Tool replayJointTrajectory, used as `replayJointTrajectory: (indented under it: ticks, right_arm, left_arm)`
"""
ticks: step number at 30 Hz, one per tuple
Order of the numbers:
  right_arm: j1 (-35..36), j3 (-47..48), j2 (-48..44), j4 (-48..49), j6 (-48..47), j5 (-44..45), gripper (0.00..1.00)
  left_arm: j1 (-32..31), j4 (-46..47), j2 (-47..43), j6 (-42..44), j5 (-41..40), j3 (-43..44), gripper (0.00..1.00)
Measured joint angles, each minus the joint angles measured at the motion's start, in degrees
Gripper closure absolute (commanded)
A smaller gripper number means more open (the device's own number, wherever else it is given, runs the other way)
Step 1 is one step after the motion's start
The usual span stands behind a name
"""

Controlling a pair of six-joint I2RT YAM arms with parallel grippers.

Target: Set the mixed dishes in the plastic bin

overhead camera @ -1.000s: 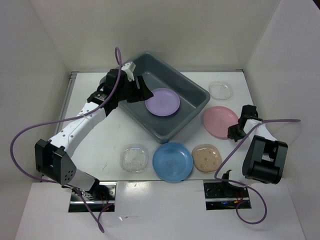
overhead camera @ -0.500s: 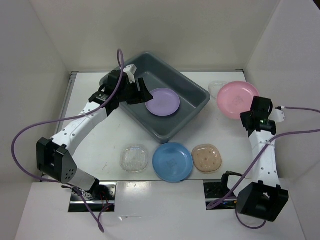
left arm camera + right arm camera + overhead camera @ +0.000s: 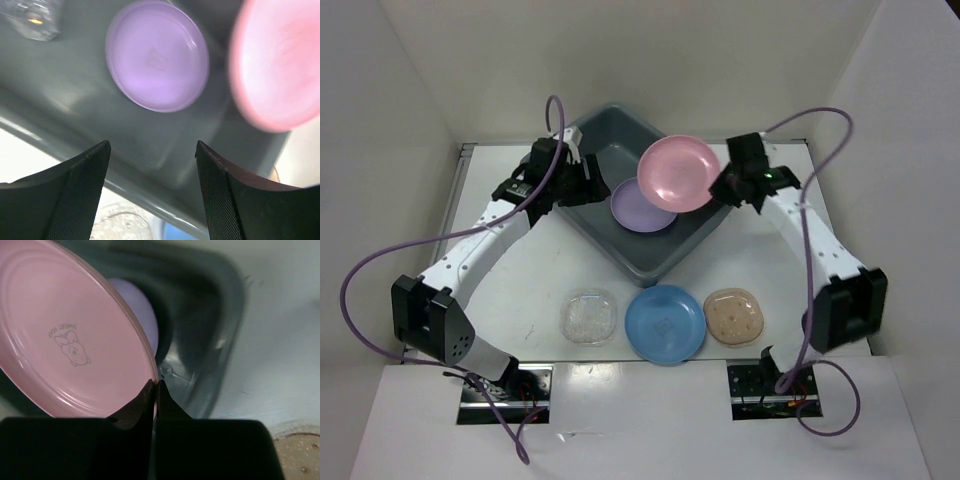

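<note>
White walls (image 3: 620,60) box in the white surface (image 3: 535,280). Left fingers (image 3: 585,183) gape over the bin (image 3: 705,215), the lavender plate (image 3: 642,208) lying just ahead. Right fingers (image 3: 154,395) pinch the pink plate (image 3: 678,172), tilted above the bin.

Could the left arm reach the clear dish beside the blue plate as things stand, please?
Probably yes: the left gripper is open and empty, and the clear dish lies uncovered on that arm's side.
</note>
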Motion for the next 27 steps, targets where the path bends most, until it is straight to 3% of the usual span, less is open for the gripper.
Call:
replayJointTrajectory:
  ticks: [7, 24, 25, 27]
  right_arm:
    - [6.4, 6.2, 15.0, -0.8, -5.2, -3.0, 1.0]
    - [6.7, 20.5, 34.2, -0.9, -8.9, -3.9, 1.0]
    - [6.7, 20.5, 34.8, -1.0, -9.1, -4.0, 0.93]
    - [6.7, 20.5, 35.6, -1.1, -9.4, -4.5, 0.68]
  left_arm:
    - [3.1, -1.3, -0.9, 0.5, -1.7, 0.3, 0.23]
    - [7.6, -1.4, -4.7, 0.0, 1.1, -3.5, 0.23]
    - [7.7, -1.4, -4.7, 0.0, 1.3, -3.6, 0.23]
    - [7.9, -1.3, -5.0, -0.1, 1.5, -3.6, 0.23]
